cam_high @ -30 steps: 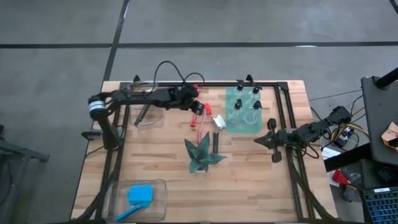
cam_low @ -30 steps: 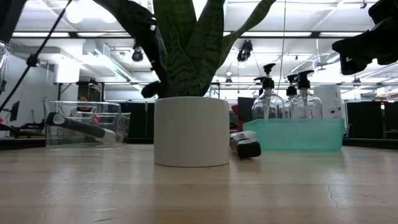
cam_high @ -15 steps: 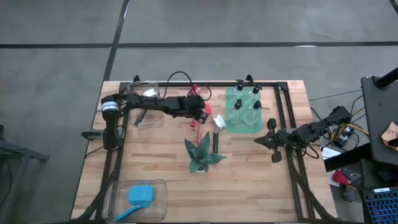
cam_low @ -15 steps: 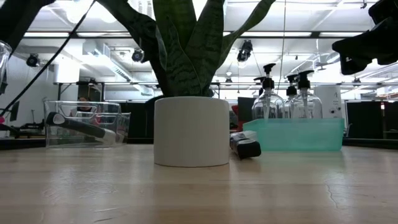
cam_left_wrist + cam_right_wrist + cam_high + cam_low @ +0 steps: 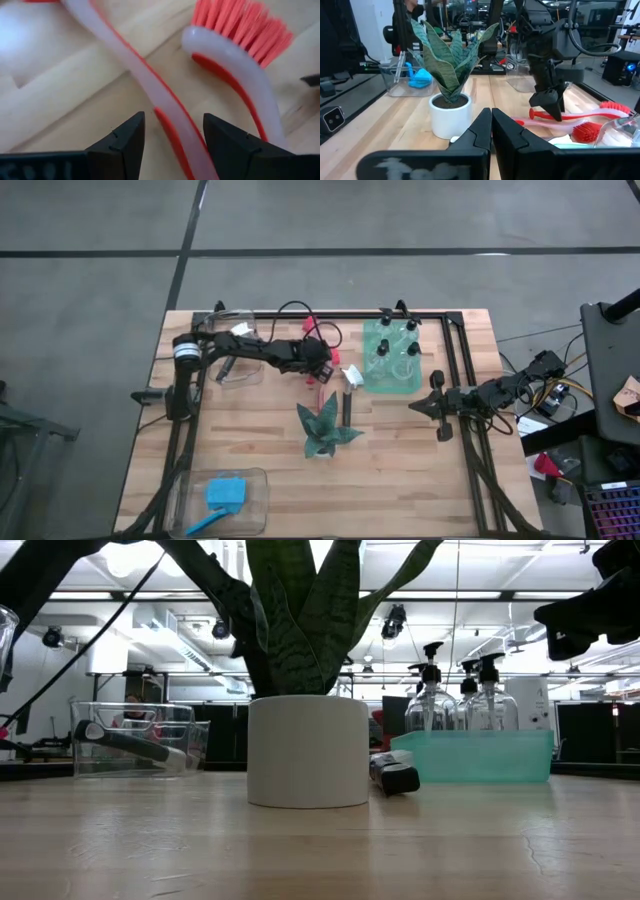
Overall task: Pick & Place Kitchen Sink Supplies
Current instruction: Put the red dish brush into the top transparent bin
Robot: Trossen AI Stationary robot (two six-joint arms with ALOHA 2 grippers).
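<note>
The left gripper [image 5: 172, 131] has swung in, open jaws straddling the red dish brush [image 5: 210, 75] lying on the table [image 5: 420, 470]. Best to centre before squeezing. Right gripper [image 5: 491, 125] waits shut at the table's right edge.

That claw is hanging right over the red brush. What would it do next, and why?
Probably close. The left claw is open with its fingers on either side of the red brush handle, which lies on the table. Squeezing shut would grip the handle so the brush can be lifted.
</note>
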